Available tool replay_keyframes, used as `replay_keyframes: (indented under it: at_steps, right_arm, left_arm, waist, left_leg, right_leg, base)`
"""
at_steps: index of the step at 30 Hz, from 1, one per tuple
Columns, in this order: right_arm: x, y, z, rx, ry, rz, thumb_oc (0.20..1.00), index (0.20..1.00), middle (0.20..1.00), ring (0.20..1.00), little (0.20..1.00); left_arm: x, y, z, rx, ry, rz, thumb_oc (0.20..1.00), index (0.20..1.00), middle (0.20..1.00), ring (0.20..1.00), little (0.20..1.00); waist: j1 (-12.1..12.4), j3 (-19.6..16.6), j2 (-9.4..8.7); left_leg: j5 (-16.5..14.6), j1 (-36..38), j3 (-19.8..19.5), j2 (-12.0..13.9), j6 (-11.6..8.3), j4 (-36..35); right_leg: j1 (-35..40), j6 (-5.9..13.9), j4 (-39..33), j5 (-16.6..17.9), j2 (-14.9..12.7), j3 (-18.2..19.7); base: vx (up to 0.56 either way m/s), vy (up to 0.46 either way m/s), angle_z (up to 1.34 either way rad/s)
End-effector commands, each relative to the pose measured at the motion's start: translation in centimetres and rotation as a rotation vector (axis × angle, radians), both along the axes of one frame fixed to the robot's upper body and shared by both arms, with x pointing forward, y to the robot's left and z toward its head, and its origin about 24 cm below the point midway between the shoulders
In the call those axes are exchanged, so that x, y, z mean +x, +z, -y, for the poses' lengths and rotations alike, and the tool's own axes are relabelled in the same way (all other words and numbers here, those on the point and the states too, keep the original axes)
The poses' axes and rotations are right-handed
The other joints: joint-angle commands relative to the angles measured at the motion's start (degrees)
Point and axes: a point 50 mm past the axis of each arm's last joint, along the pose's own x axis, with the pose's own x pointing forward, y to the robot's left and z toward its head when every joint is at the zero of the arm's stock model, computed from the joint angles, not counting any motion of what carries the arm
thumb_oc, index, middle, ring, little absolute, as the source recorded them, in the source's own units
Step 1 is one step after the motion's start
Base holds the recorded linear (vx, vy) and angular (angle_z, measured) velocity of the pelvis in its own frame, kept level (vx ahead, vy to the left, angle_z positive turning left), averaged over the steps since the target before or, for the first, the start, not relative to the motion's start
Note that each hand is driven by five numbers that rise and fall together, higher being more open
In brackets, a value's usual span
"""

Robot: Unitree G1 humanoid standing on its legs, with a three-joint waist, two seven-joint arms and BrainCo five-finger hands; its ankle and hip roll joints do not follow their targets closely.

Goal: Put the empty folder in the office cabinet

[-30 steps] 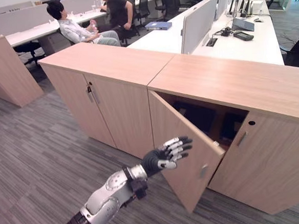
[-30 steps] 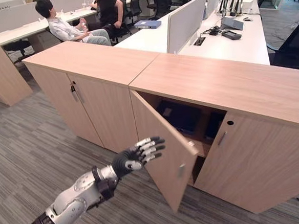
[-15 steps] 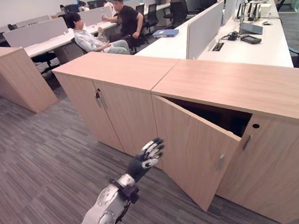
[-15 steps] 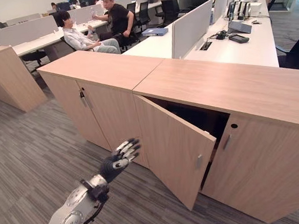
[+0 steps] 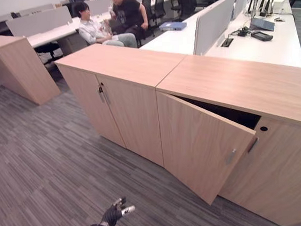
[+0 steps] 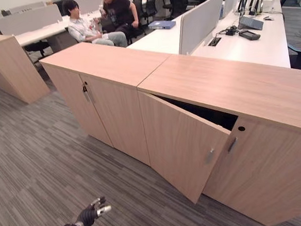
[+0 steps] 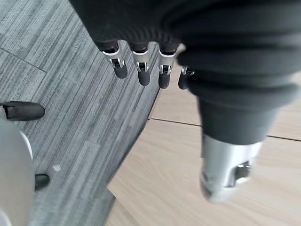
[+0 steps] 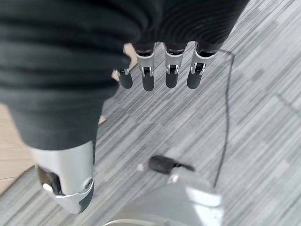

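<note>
Low at the near edge of the left eye view, the left hand [image 5: 115, 215] was seen over the grey carpet [image 5: 46, 167], well apart from the office cabinet [image 5: 241, 81]. Its fingers [image 7: 143, 75] were held loose and nearly straight, and nothing was held in them. The right hand [image 8: 171, 77] was hung over the carpet too, with its fingers loose and nothing in them.

One door [image 5: 199, 140] of the cabinet was left a little open, and only a dark gap [image 5: 228, 115] could be seen behind it. The empty folder was in neither hand, and it could not be told if it lay inside that dark gap.

The step was judged to be near the end: the door only had to be shut. For that, the left hand would need to be lifted to the door and pressed flat on it until it closed.

Two joined cabinets were counted, the open one and a second cabinet [image 5: 121, 60] with both doors shut. One more wooden cabinet [image 5: 13, 65] was seen far off to the left. Two people [image 5: 95, 29] were seated at a desk behind. One blue thing [image 5: 173, 25] was left lying on a white desk [image 5: 259, 48].
</note>
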Motion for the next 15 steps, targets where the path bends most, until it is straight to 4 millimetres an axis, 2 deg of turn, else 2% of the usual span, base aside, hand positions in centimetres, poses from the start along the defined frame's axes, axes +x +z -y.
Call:
replay_keyframes:
  at_steps: [1,2,3,4,6,11,15]
  right_arm:
    - [1.0,0.3,0.5,-0.017,-0.01,0.021,1.0,1.0,1.0,1.0,1.0]
    - [0.8,0.2,0.3,-0.01,-0.011,0.017,1.0,1.0,1.0,1.0,1.0]
    - [0.8,0.2,0.3,-0.011,-0.011,0.017,1.0,1.0,1.0,1.0,1.0]
    - [0.6,0.0,-0.2,0.003,-0.01,0.015,1.0,1.0,1.0,1.0,1.0]
    - [0.5,-0.1,-0.5,0.009,-0.006,0.014,1.0,1.0,1.0,1.0,1.0]
    - [0.2,-0.3,-1.0,0.014,-0.024,0.032,1.0,1.0,1.0,1.0,1.0]
    - [-0.1,-0.4,-1.4,0.016,-0.048,0.038,1.0,1.0,1.0,1.0,1.0]
  left_arm:
    - [-0.1,-2.5,0.2,0.065,0.058,-0.145,1.0,1.0,1.0,1.0,1.0]
    - [-1.3,-3.4,0.2,0.077,0.091,-0.218,1.0,1.0,1.0,1.0,1.0]
    - [-1.2,-3.4,0.2,0.077,0.091,-0.217,1.0,1.0,1.0,1.0,1.0]
    - [-3.3,-4.4,-0.1,0.122,0.135,-0.338,1.0,1.0,1.0,1.0,1.0]
    - [-4.8,-4.8,-0.5,0.177,0.111,-0.412,1.0,1.0,1.0,1.0,1.0]
    - [-5.1,-4.8,-1.1,0.313,0.019,-0.41,1.0,1.0,1.0,1.0,1.0]
    - [-5.4,-4.7,-1.8,0.36,0.085,-0.415,1.0,1.0,1.0,1.0,1.0]
  waist:
    - [-1.2,1.2,-1.35]
    - [-1.3,1.2,-1.45]
    - [-1.3,1.2,-1.43]
    - [-1.6,1.1,-1.68]
    - [-1.7,0.9,-1.84]
    - [-1.8,1.0,-2.12]
    - [-1.8,1.2,-2.62]
  left_leg:
    - [-6.8,1.2,-0.9,-3.2,1.99,0.5]
    - [-6.8,1.1,-0.8,-3.2,1.98,0.5]
    - [-6.8,1.1,-0.8,-3.2,1.98,0.5]
    - [-6.8,1.1,-0.7,-3.2,1.91,0.5]
    - [-6.9,1.3,-0.5,-3.1,1.88,0.5]
    - [-7.1,1.5,-0.1,-3.0,1.85,0.5]
    - [-7.1,1.5,0.1,-2.7,1.79,0.5]
  right_leg:
    - [-0.8,0.8,0.4,-3.4,1.7,-3.4]
    - [-0.9,0.73,0.4,-3.4,1.7,-3.3]
    - [-0.9,0.72,0.4,-3.4,1.7,-3.3]
    - [-0.9,0.52,0.4,-3.4,1.8,-3.1]
    - [-0.9,0.41,0.4,-3.5,1.9,-2.9]
    - [-0.8,0.22,0.4,-3.6,2.2,-2.5]
    - [-0.9,0.02,0.4,-3.6,2.5,-2.2]
  base:
    - [-0.04,-0.023,-0.02]
    - [-0.01,-0.013,-0.07]
    - [-0.01,-0.02,-0.04]
    - [0.0,0.0,0.0]
    - [0.0,-0.019,-0.04]
    - [0.0,-0.015,-0.04]
    - [-0.01,-0.031,-0.01]
